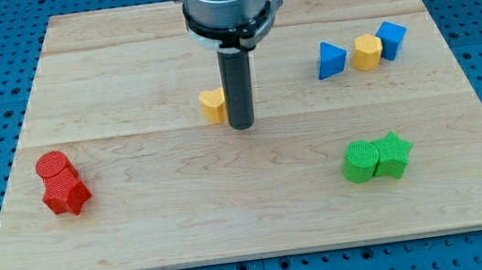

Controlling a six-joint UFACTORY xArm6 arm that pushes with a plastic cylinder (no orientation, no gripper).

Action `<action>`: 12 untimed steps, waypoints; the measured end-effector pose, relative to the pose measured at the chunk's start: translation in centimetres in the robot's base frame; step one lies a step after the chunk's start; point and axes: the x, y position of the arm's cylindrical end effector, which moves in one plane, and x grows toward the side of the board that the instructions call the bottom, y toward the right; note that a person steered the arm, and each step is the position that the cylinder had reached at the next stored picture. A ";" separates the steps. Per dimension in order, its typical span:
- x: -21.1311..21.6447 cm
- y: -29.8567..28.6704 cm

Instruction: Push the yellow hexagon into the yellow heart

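The yellow hexagon (365, 51) sits at the view's upper right, just short of touching a blue triangle (330, 59) on its left and touching a blue cube (391, 39) on its right. The yellow heart (212, 105) lies near the board's middle, partly hidden behind the rod. My tip (241, 124) rests on the board just right of the yellow heart, close to or touching it. The tip is far to the left of the yellow hexagon.
A red cylinder (53, 165) and a red star-like block (67, 194) touch at the view's left. Two green blocks (360, 161) (393, 154) touch at the lower right. The wooden board (251, 217) lies on a blue pegboard.
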 end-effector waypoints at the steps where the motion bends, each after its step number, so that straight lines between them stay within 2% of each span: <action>1: -3.2 -5.8; 2: -3.8 0.4; 4: -6.0 24.2; 5: -6.9 28.0; 6: -8.1 20.9; 8: -12.3 11.9; 9: -12.5 4.1; 11: -18.2 6.8; 12: -17.9 2.9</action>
